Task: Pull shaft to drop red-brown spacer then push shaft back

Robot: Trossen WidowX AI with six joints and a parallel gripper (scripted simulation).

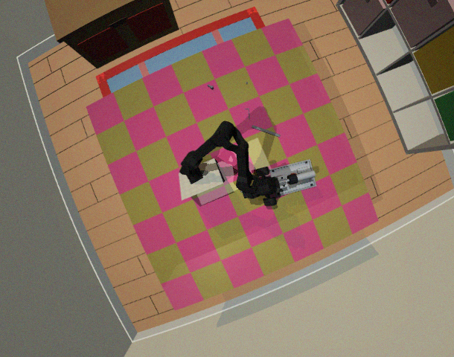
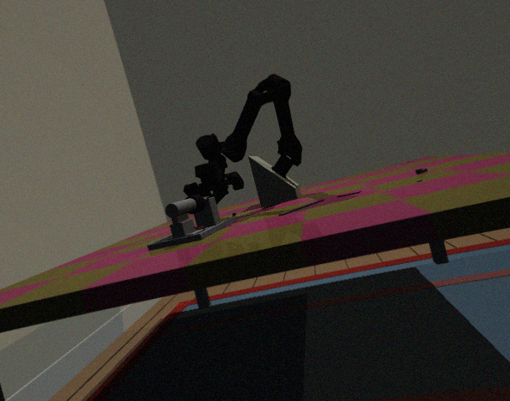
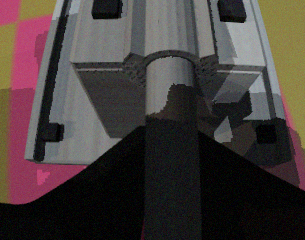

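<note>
The gripper (image 1: pixel 277 187) (image 2: pixel 221 199) (image 3: pixel 164 138) is clamping the shaft (image 3: pixel 170 95), its fingers nearly closed; in the wrist view the shaft is running toward twelve o'clock, into the housing (image 2: pixel 208 212) (image 3: pixel 104 100).

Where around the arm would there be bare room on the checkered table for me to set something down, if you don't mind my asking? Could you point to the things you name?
Likely beside the wedge-shaped stand (image 1: pixel 198 179) (image 2: pixel 268 183), on its side away from the fixture (image 1: pixel 311 184) (image 2: pixel 160 244). It is crowded where gripper (image 1: pixel 280 183) (image 3: pixel 164 138) meets shaft (image 3: pixel 169 80).
</note>
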